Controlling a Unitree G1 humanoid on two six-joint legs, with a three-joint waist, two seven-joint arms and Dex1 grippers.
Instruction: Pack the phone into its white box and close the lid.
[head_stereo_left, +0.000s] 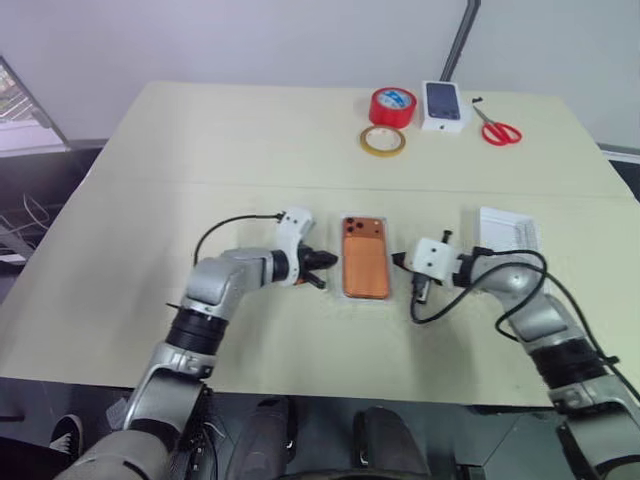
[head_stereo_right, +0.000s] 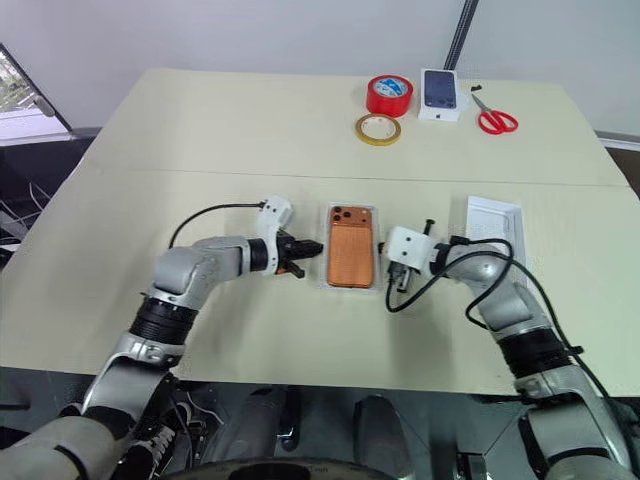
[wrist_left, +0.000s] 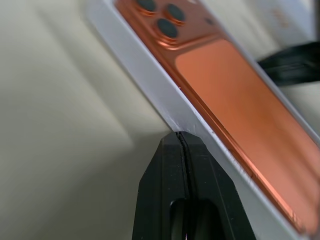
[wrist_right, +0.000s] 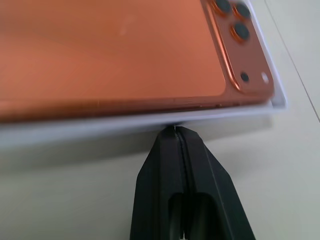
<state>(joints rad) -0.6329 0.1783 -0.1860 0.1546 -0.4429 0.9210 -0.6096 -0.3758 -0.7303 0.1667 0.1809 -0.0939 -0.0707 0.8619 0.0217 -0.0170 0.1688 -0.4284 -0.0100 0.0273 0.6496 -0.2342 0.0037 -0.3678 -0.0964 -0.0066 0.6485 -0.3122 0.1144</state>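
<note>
Phone (head_stereo_left: 365, 256), copper-orange and lens-side up, lay inside the white box (wrist_left: 165, 107) at the middle of the table (head_stereo_left: 200, 150). Both grippers flanked it with fingers pressed shut and holding nothing: the left gripper (head_stereo_left: 322, 270) met the box's left wall, the right gripper (wrist_right: 176, 131) touched its right wall. The lid (head_stereo_left: 508, 229) sat off to the right; tape rolls (head_stereo_left: 392, 106), a small carton (head_stereo_left: 443, 105) and scissors (head_stereo_left: 497, 127) lined the far edge.

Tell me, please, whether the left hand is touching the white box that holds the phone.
Touching. The left wrist view shows the left hand, fingers shut, with its tip against the outer wall of the white box, no gap between them.
</note>
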